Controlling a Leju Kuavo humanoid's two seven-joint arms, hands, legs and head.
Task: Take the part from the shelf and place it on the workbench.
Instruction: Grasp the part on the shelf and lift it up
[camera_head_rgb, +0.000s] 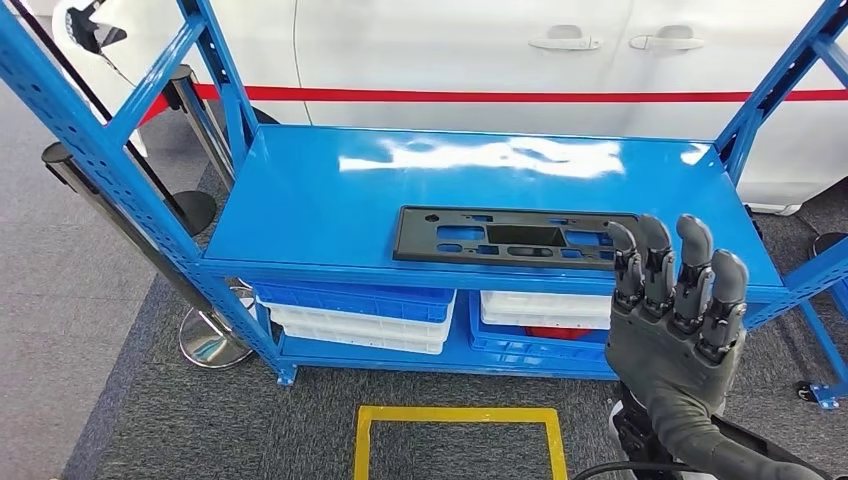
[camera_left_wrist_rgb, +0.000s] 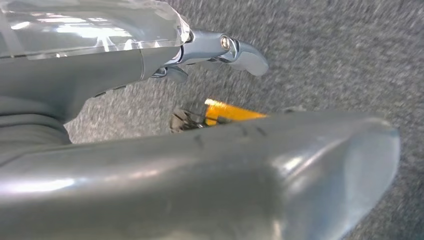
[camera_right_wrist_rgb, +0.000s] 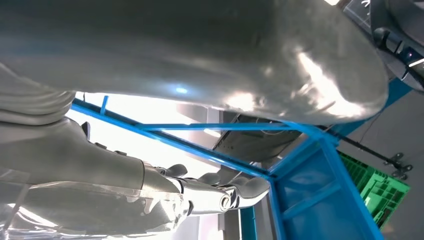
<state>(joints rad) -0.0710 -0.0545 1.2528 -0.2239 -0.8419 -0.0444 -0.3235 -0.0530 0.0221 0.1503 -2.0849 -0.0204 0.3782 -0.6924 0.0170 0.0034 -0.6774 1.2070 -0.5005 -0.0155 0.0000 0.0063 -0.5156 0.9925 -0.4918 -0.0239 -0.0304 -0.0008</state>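
Standing across most of the head view, the blue steel shelf rack (camera_head_rgb: 330, 190) has a glossy top deck, with slanted perforated uprights at the left and right edges of the frame. Behind it, along the top of the frame, runs a white car body with a red stripe (camera_head_rgb: 480, 50). Grey carpet floor (camera_head_rgb: 90, 330) spreads over the lower left, open and wide in front of the rack.

On the deck, right of centre and close to its front edge, lies the flat black plastic part with rectangular cut-outs (camera_head_rgb: 505, 238). Bare blue surface lies behind it and to its left.

Under the deck sit blue and white stacked plastic bins (camera_head_rgb: 360, 312), with another stack to their right.

At the lower right of the frame the dark grey right hand (camera_head_rgb: 675, 320) is raised, palm toward the camera, fingers upright and close together, slightly bent. It holds nothing. The fingertips (camera_head_rgb: 695, 232) overlap the part's right end in the picture; whether they touch it I cannot tell.

A yellow tape rectangle (camera_head_rgb: 455, 440) marks the floor at bottom centre.

A chrome stanchion base (camera_head_rgb: 212, 340) stands by the rack's left leg, with dark posts leaning beside the left upright.

In the left wrist view the left hand (camera_left_wrist_rgb: 190, 70) hangs over grey carpet, one silver finger (camera_left_wrist_rgb: 240, 50) extended, nothing in its grasp; how far its other fingers are spread I cannot tell.
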